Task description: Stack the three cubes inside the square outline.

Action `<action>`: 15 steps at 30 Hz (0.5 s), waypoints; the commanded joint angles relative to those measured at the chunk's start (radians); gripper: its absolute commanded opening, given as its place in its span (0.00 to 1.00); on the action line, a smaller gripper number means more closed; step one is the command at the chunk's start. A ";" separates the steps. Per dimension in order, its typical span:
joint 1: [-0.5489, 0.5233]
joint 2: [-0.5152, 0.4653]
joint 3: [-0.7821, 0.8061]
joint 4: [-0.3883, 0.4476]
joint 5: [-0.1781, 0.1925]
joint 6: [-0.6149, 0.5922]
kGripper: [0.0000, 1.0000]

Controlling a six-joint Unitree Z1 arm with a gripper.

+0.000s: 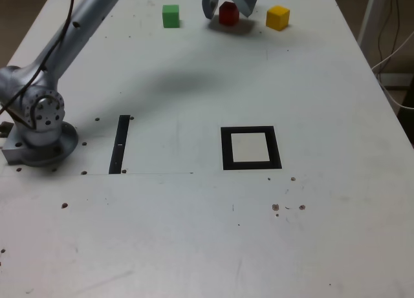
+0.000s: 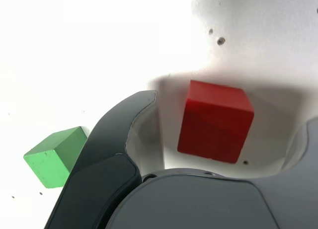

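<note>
Three cubes stand in a row at the far edge of the table in the exterior view: green (image 1: pixel 171 16) on the left, red (image 1: pixel 228 15) in the middle, yellow (image 1: pixel 277 17) on the right. My gripper (image 1: pixel 228 11) is lowered over the red cube (image 2: pixel 216 122) and open, one finger (image 2: pixel 126 134) on each side with a gap to the cube. The wrist view shows the green cube (image 2: pixel 54 157) outside that finger. The square outline (image 1: pixel 226 149) lies empty near the table's middle, well in front of the cubes.
The arm's base (image 1: pixel 39 127) is bolted at the exterior view's left, and the arm reaches across the far left of the table. A narrow black strip (image 1: pixel 120 144) lies beside the base. Cables hang past the table's right edge (image 1: pixel 388 59).
</note>
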 commanded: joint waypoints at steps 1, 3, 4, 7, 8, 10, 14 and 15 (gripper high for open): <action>-0.002 0.005 -0.008 -0.004 0.007 -0.007 0.83; -0.004 0.006 -0.011 -0.004 0.014 -0.015 0.77; -0.005 0.006 -0.012 -0.003 0.017 -0.018 0.73; -0.009 0.006 -0.016 -0.003 0.022 -0.024 0.59; -0.010 0.006 -0.016 -0.004 0.023 -0.025 0.54; -0.013 0.006 -0.017 -0.005 0.022 -0.024 0.47; -0.017 0.007 -0.015 -0.005 0.019 -0.022 0.41; -0.017 0.007 -0.014 -0.004 0.019 -0.022 0.41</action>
